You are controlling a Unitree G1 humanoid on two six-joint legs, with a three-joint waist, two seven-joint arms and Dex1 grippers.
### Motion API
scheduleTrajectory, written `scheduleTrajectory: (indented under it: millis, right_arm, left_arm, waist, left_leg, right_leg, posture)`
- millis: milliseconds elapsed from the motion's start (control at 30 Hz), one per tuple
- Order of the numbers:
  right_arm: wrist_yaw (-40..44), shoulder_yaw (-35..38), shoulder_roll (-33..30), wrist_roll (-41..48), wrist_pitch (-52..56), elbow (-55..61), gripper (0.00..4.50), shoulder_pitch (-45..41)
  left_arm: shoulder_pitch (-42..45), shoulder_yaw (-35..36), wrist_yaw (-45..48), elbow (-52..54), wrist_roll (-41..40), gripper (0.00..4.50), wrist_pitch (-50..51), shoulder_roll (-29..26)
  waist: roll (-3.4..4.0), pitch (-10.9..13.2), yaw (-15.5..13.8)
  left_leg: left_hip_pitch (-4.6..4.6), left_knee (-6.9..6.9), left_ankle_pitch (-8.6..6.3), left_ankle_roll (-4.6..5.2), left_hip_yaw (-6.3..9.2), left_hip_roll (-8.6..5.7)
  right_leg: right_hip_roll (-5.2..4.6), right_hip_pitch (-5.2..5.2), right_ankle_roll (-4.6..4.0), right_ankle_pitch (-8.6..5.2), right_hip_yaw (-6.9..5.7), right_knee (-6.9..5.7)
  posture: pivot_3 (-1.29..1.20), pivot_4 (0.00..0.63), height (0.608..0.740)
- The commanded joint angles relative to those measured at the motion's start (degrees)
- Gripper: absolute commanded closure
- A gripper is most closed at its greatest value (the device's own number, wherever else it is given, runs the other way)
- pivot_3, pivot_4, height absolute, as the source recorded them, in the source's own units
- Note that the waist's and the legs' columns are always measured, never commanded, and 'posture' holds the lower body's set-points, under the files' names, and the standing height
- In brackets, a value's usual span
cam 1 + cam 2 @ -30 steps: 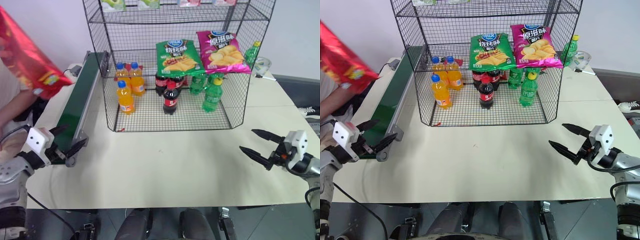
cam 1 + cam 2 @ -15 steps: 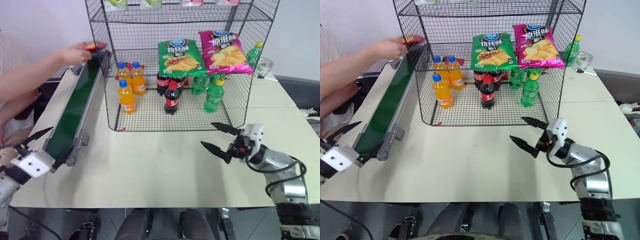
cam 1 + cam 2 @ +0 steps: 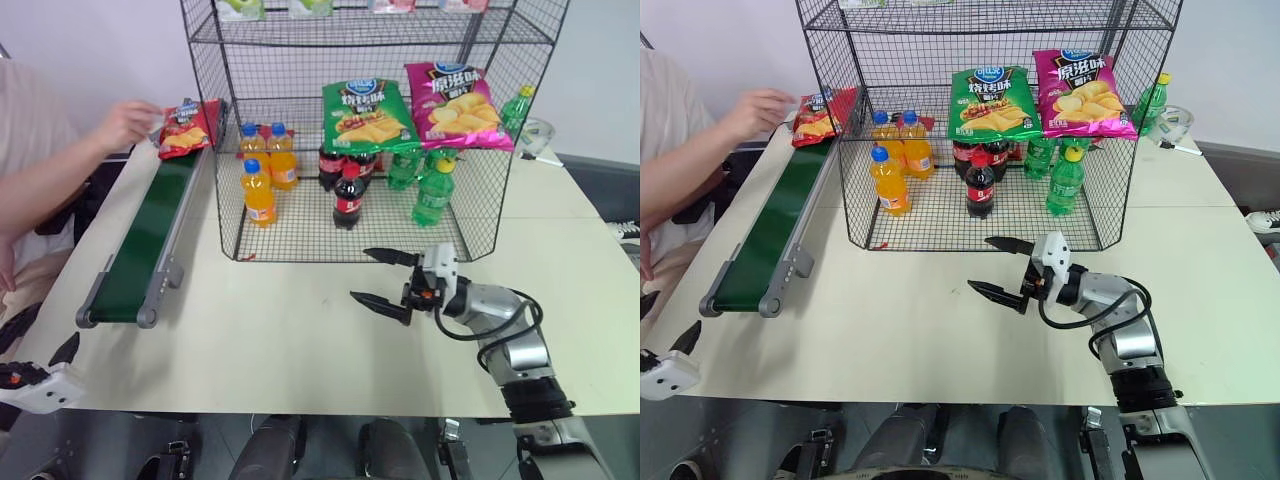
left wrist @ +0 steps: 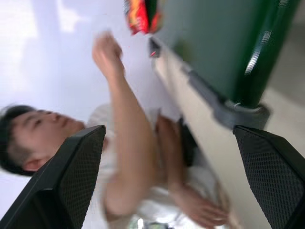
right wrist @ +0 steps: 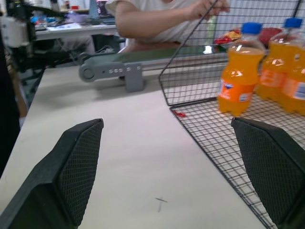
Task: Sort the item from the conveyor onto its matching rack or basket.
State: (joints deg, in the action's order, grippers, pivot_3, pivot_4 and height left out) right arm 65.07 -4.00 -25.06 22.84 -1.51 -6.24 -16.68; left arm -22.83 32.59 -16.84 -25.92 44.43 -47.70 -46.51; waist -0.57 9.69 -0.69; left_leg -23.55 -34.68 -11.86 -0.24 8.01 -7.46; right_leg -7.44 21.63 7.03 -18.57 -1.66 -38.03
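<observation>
The item, a red crisp bag, lies on the far end of the dark green conveyor, with a person's hand at its left edge. Right of the belt stands the black wire rack. My right gripper is open and points left, well above the table just before the rack's front edge. My left gripper is open off the table's near left corner, short of the belt's near roller. In the left wrist view the belt and the red bag lie beyond the wide-apart fingers.
The rack's bottom tier holds orange bottles, cola bottles and green bottles. A green crisp bag and a magenta crisp bag rest on the tier above. The person's arm reaches in from the left.
The person has laid the red bag on the belt's far end. My right gripper has swung left to the rack's front. My left gripper has drawn back, away from the belt.
</observation>
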Motion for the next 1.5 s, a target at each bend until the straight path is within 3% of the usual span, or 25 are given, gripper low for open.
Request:
scheduleTrajectory:
  millis: [33,533,1500]
  right_arm:
    - [1.3,-0.8,0.7,-0.4,-1.2,-0.5,0.00,-1.6]
    - [1.3,-2.4,0.9,-2.1,-0.2,-0.5,0.00,-1.2]
    - [3.4,-4.2,1.4,-3.3,-1.0,-0.5,0.00,-1.8]
  left_arm:
    - [-0.4,-2.1,-3.9,-0.3,0.0,0.03,1.5,-1.7]
    - [-0.4,-9.0,-9.2,1.2,-2.2,0.03,5.0,-4.4]
    - [-0.5,-14.0,-6.6,2.1,-7.8,0.03,5.9,-3.7]
  waist:
    - [0.00,0.0,0.0]
    - [0.00,0.0,0.1]
    - [0.00,0.0,0.1]
  left_leg:
    - [0.00,0.00,0.00,0.00,0.00,0.00]
    - [0.02,-0.01,0.00,-0.02,0.00,0.08]
    - [0.03,-0.09,0.01,-0.02,0.00,0.11]
  right_leg:
    - [0.00,0.00,0.00,0.00,0.00,0.00]
    - [0.11,0.02,-0.02,0.02,0.00,-0.05]
    - [0.12,0.00,-0.05,0.05,0.01,-0.07]
  posture:
    - [0.00,0.150,0.740]
    - [0.00,0.150,0.740]
    - [0.00,0.150,0.740]
